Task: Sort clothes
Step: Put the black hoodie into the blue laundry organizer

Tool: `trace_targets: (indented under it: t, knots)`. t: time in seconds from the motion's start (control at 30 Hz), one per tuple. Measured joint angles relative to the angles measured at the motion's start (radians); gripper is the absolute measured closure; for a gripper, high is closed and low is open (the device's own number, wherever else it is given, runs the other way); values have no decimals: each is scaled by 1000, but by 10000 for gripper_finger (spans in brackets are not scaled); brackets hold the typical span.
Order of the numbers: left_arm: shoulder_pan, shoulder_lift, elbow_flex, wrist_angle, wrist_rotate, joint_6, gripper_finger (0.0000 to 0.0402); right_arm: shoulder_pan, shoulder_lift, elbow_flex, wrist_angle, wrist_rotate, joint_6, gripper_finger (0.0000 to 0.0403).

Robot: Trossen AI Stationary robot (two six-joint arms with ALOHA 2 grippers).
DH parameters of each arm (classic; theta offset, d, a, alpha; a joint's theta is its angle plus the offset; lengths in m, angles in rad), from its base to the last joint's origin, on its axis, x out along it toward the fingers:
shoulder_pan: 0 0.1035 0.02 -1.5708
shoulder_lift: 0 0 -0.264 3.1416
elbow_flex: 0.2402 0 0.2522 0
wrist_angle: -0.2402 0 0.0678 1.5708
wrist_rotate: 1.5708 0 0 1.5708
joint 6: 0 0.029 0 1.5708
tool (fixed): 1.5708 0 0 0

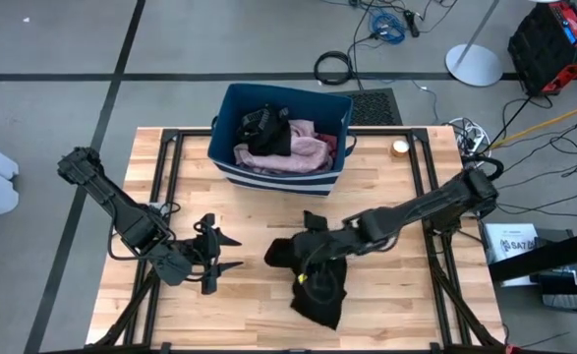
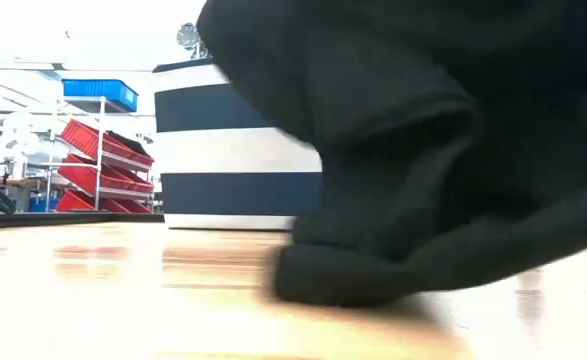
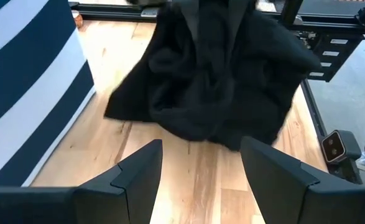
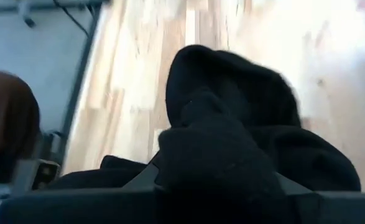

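Note:
A black garment (image 1: 319, 285) hangs at the table's middle, with my right gripper (image 1: 313, 244) shut on its upper part; it also fills the low view as a dark mass, the black garment (image 2: 403, 150). Another black piece (image 1: 266, 126) and a pale pink piece (image 1: 293, 149) lie inside the striped bin (image 1: 231, 165) at the far middle. My left gripper (image 1: 215, 254) stands open above the table's near left, pointing toward the black garment (image 3: 213, 81), with nothing between its fingers. My right gripper holds a bunched-up part of the garment's upper end (image 4: 216, 155); the cloth covers the fingers, so the layers cannot be counted. The gripper comes slanting down from the table's right. The garment hangs slack below it, its lower end (image 2: 363, 280) resting on the table.
The dark blue bin with white stripes (image 2: 223, 150) stands behind the hanging garment. A small roll (image 1: 399, 147) lies at the far right. Black frame rails (image 1: 428, 187) run along the table's sides. Bare wood (image 1: 259, 315) lies between the two grippers near the front edge.

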Motion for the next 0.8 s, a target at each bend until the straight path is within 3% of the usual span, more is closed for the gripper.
trace_targets:
  t: [0.43,0.8]
  knots:
    - [0,0,0,0,-4,4,173,-1,-273,2,36,66,-62,331]
    - [1,65,0,3,-32,1,173,-86,-468,2,243,66,-204,331]
